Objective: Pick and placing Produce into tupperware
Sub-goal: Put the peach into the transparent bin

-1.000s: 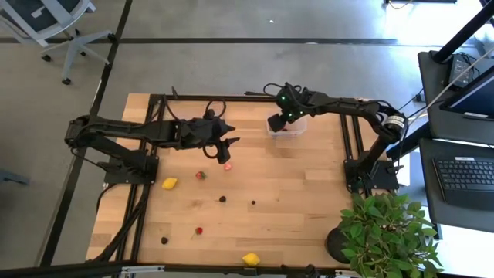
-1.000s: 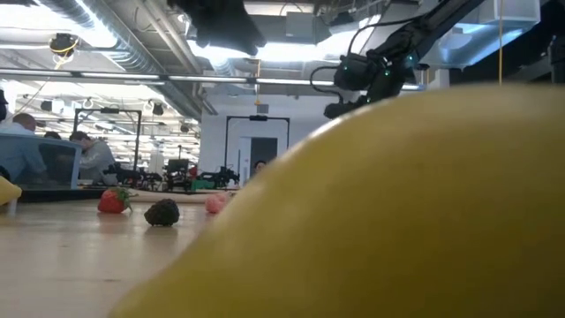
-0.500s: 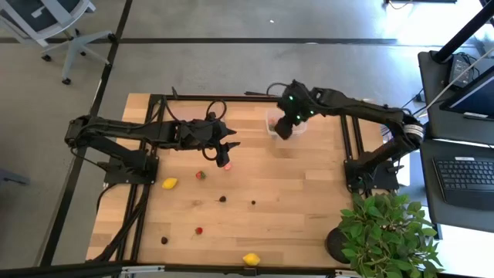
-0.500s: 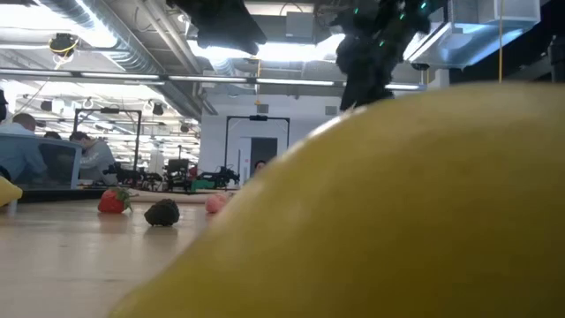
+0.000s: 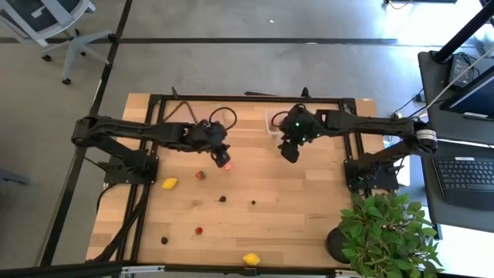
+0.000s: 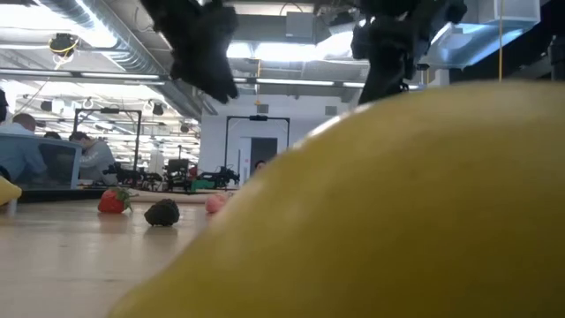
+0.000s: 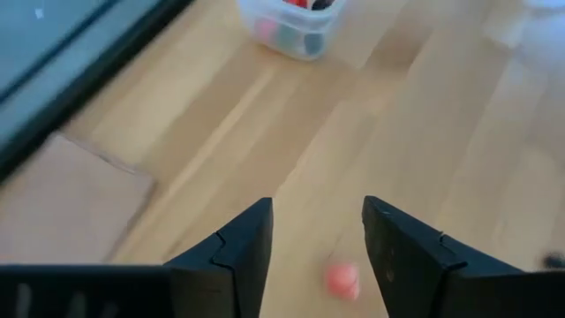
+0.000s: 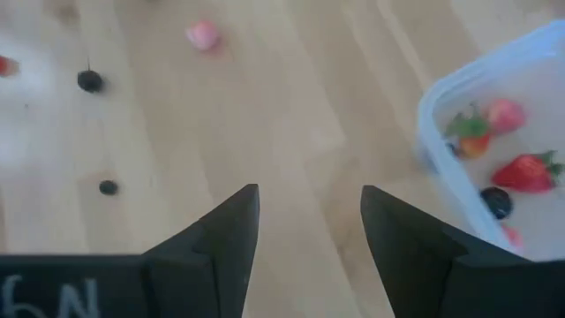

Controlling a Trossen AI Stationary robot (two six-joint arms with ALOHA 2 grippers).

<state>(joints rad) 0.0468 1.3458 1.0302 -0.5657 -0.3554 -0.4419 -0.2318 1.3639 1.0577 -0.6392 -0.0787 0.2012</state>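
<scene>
My left gripper (image 5: 223,157) (image 7: 318,208) stands open, tipped down over a pink-red produce piece (image 5: 227,164) (image 7: 342,280) lying on the table just beyond its fingertips. My right gripper (image 5: 289,152) (image 8: 309,190) hangs open over bare wood, on the near side of the tupperware (image 5: 276,122) (image 8: 499,150). The clear tub holds strawberry pieces and dark berries. More produce lies loose on the table: a lemon (image 5: 170,184), a strawberry (image 5: 201,175), dark berries (image 5: 222,198), and a second lemon (image 5: 251,259) that fills the low view (image 6: 397,203).
A green potted plant (image 5: 386,232) stands at the table's near right corner. A flat brown sheet (image 7: 71,203) lies on the table. More small pieces (image 5: 198,230) (image 5: 164,240) lie toward the near left. A desk with a keyboard (image 5: 467,174) is beyond the right edge.
My right gripper has left the spot over the tupperware and swung up and toward the table's near edge, rolling as it went. My left gripper has tipped downward and sunk toward the pink-red piece, which has stayed where it was.
</scene>
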